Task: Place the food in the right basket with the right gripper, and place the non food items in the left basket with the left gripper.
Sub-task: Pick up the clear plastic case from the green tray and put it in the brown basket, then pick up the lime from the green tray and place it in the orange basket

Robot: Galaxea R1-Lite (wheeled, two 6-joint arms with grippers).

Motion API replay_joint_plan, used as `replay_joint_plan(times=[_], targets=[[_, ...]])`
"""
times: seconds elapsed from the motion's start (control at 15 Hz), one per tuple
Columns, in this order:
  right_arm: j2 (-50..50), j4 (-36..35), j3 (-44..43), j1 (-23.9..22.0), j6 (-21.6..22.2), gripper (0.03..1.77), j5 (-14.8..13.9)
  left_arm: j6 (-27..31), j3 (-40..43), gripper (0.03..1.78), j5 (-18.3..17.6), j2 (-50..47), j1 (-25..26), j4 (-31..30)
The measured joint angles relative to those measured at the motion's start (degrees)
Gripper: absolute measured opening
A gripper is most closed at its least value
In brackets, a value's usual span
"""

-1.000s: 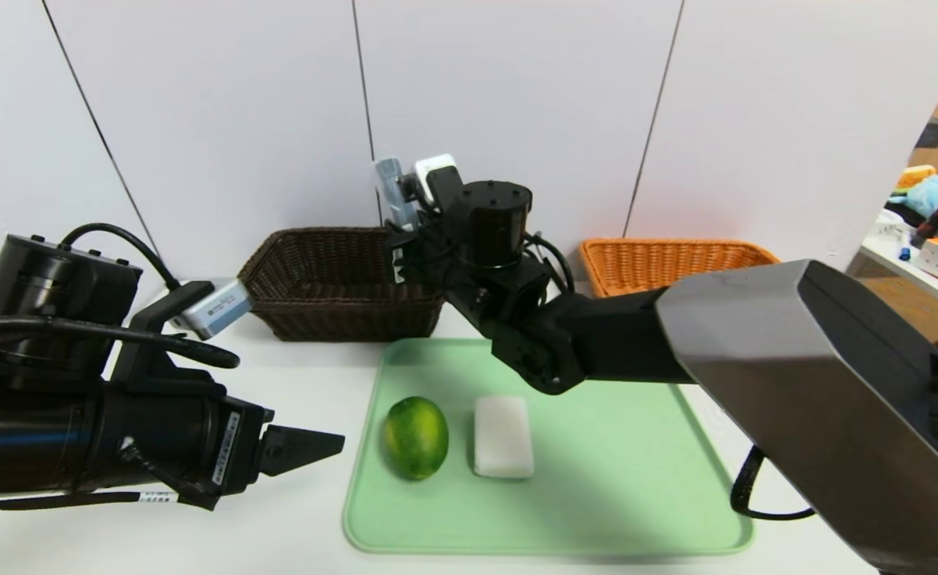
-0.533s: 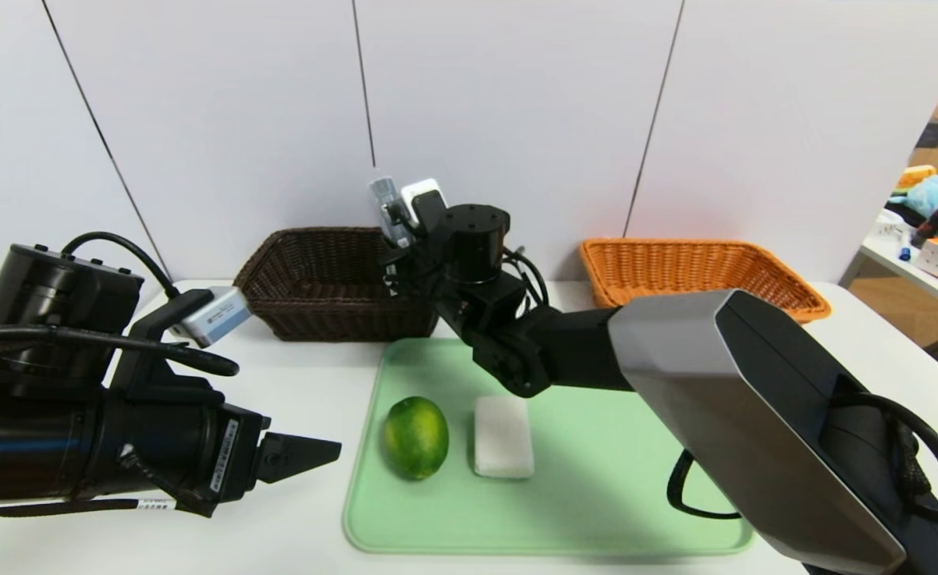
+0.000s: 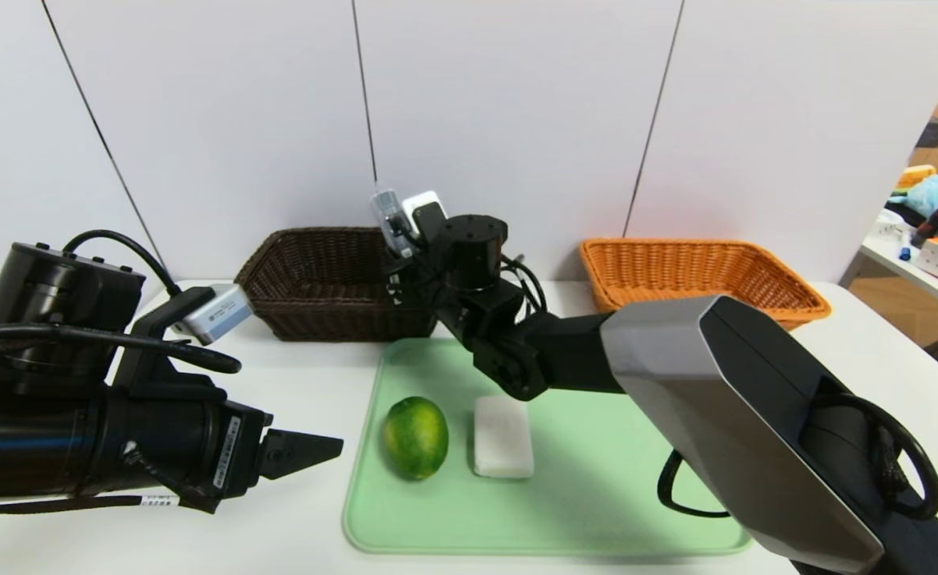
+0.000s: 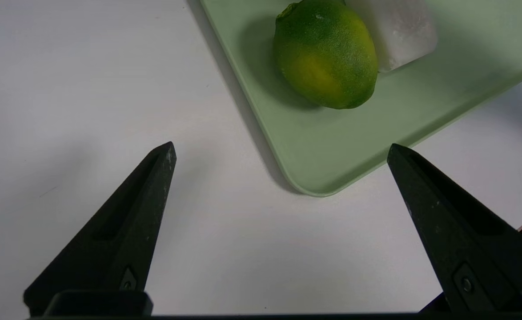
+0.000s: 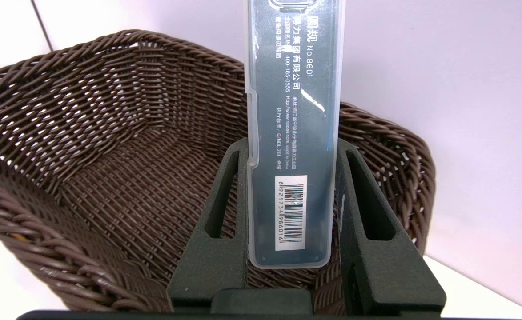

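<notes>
A clear plastic case (image 5: 293,146), printed with text and a barcode label, stands upright between the two dark fingers (image 5: 218,231) of the right hand (image 5: 292,209), which is clamped shut on its sides. The case is held above the dark brown basket (image 5: 110,178), near that basket's right-hand wall as seen from the head camera, and it does not touch the weave. In the head view the right hand (image 3: 405,239) sits at the brown basket (image 3: 317,279), the case (image 3: 387,216) sticking up above the wrist.

The left hand (image 4: 279,178) hangs over the white desk (image 4: 87,89) with its fingers spread wide and nothing between them, just beside the corner of the green tray (image 4: 332,164). On the tray lie a green lime (image 3: 415,437) and a white block (image 3: 502,437), side by side. The orange basket (image 3: 701,271) stands well apart on the right
</notes>
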Motion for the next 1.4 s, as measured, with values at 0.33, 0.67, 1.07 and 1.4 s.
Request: replay_joint_plan(times=[0.33, 0.67, 1.07, 1.4], targets=[[0.38, 0.16, -0.05, 0.05, -0.35, 0.55, 0.22, 0.01, -0.02, 1.69, 0.0, 0.0, 0.0, 0.02], [0.24, 1.51, -0.05, -0.09, -0.44, 0.92, 0.39, 0.01, -0.11, 1.69, 0.0, 0.0, 0.01, 0.02], [-1.06, 1.46, -0.02, -0.11, -0.38, 1.34, 0.11, 0.01, -0.28, 1.69, 0.06, -0.18, 0.06, -0.2], [-5.55, 4.22, 0.24, -0.85, -0.22, 1.51, -1.68, 0.17, -0.41, 1.69, -0.06, -1.68, 2.4, -1.66]])
